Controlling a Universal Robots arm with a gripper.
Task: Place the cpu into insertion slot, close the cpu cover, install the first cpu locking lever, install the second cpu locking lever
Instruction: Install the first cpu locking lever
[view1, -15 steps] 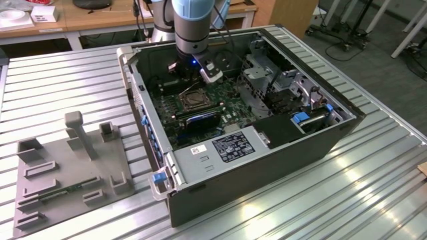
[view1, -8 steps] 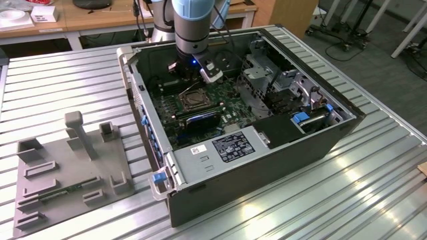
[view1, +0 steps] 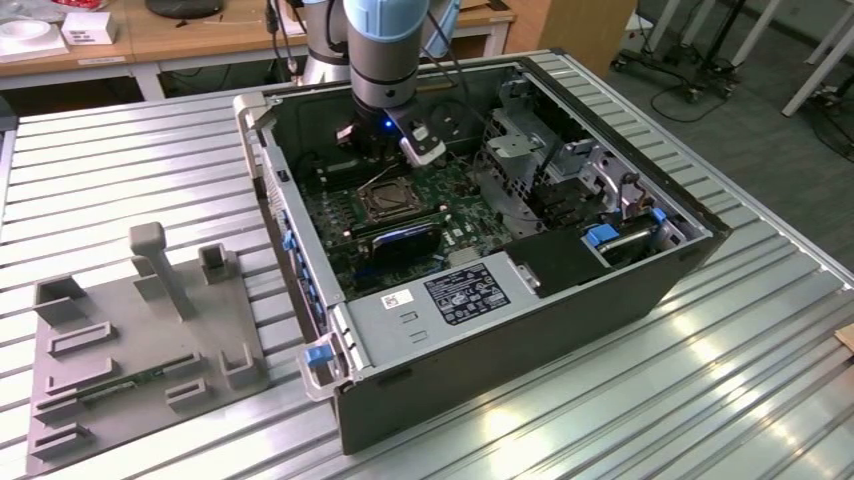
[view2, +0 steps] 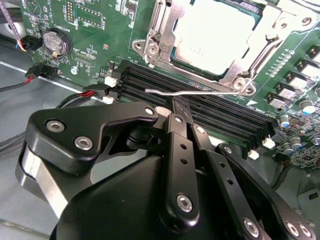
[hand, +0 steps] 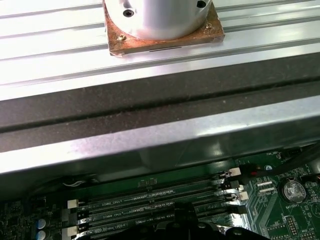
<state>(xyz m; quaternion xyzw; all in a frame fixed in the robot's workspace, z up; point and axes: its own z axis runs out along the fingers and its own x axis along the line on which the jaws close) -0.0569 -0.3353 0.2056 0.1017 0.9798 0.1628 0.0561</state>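
One cpu (view2: 215, 35) flat, lever (view2: 195, 91) along RAM slots (view2: 210, 112)

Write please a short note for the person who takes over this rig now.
Claw: shut, holding nothing, tips close to a thin locking lever beside the memory slots.
The cpu sits under the closed cpu cover.
Done: cpu placed, cover closed.
Left: the levers; whether this one is latched, I cannot tell.

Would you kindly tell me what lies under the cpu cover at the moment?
Through the cut-out of the cpu cover, the cpu shows beneath it. The insertion slot below is covered by the cpu.
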